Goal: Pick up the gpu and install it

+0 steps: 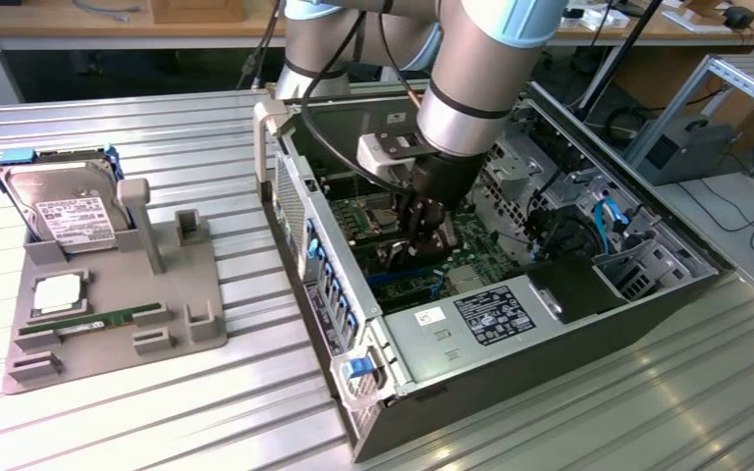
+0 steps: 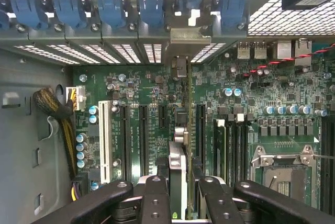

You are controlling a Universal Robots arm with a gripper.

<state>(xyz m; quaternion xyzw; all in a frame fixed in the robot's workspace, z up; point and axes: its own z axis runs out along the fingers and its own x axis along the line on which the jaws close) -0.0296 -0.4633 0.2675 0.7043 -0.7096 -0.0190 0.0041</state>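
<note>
The gpu (image 2: 178, 145) stands on edge inside the computer case (image 1: 509, 412), clamped between the gripper's (image 2: 181, 185) fingers (image 2: 157, 198). Its metal bracket points toward the blue clips (image 2: 112, 9) on the rear wall, and its lower edge is over a slot on the motherboard (image 2: 152, 130); whether it is seated I cannot tell. The likely trouble is misalignment: a slightly tilted card could jam on the slot's lip, or its bracket could snag the rear wall and bend the contacts

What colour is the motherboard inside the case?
The motherboard is green, clearest in the wrist view.
</note>
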